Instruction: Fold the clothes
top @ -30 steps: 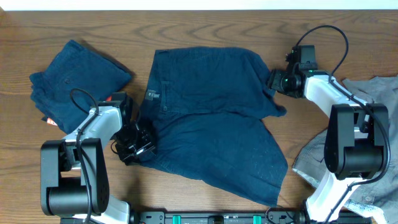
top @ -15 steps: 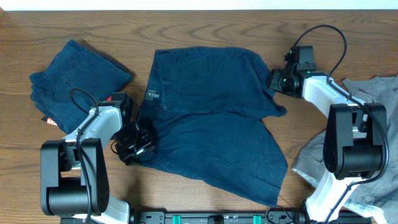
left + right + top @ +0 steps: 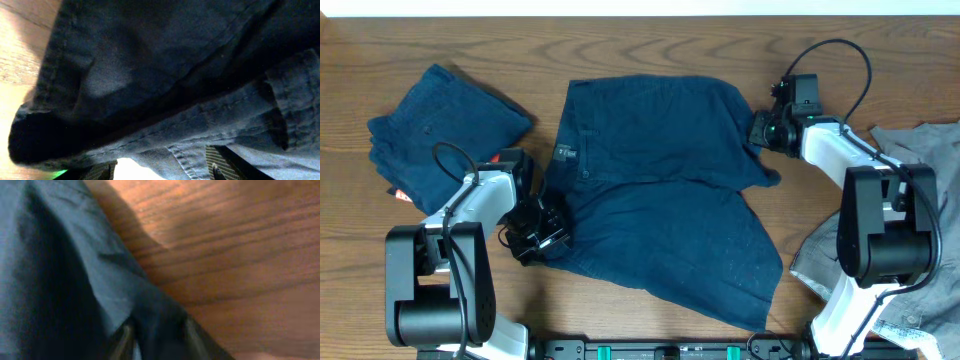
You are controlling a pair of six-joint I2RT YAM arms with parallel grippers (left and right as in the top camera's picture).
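Spreading across the middle of the surface (image 3: 650,45), the navy shorts (image 3: 660,190) crowd both wrist views; overhead shows neither jaw gap; the left end effector (image 3: 542,232) sits at their lower-left edge, fingers (image 3: 225,162) apart under draped cloth close-up, any grip impossible to judge; the right end effector (image 3: 758,128), blurred close-up, is closing on a fold at their right edge; a grey garment (image 3: 930,150) is cut off at right; a folded navy garment (image 3: 445,125) lies upper left.
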